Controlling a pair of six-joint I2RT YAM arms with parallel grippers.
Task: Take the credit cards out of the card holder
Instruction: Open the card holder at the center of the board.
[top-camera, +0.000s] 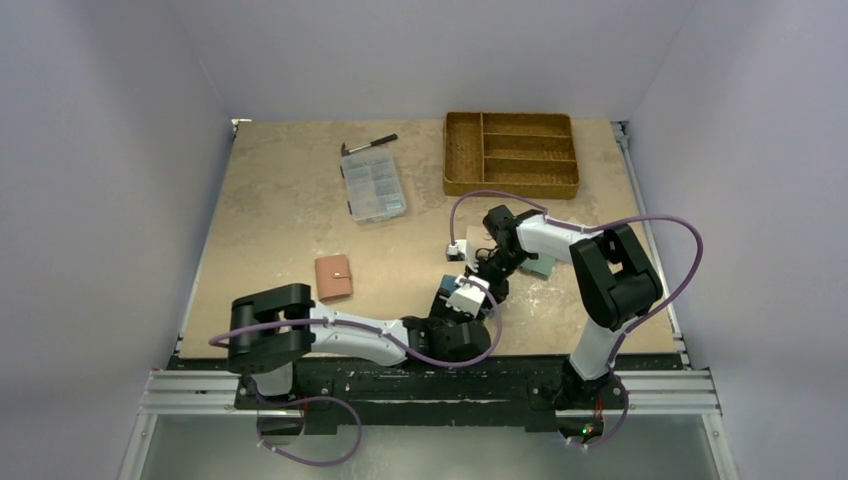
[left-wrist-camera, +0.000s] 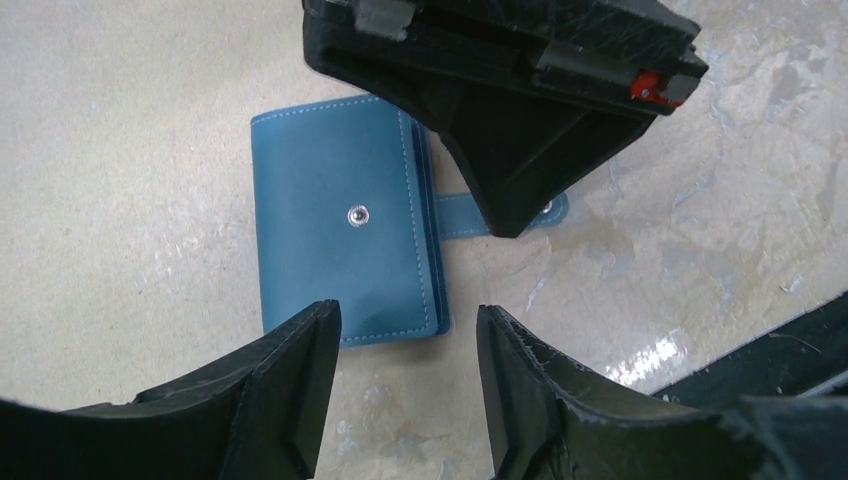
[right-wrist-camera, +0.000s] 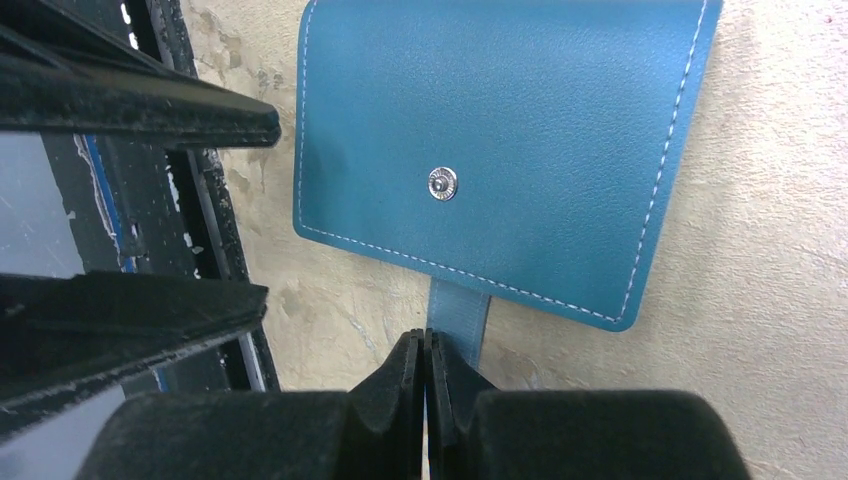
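The card holder (left-wrist-camera: 345, 215) lay folded on the worktop (left-wrist-camera: 130, 150), no cards out yet. The right end effector (right-wrist-camera: 425, 365) was clenched at its snap tab (right-wrist-camera: 458, 315); the left end effector (left-wrist-camera: 408, 330) hung released above.

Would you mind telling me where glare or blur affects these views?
Left wrist: glare patch on the table at lower right, wallet sharp. Right wrist: wallet crisp, its snap glints. Top: even light, no hard shadows.

Pale lilac walls (top-camera: 100, 150), tan tabletop (top-camera: 280, 200), even light
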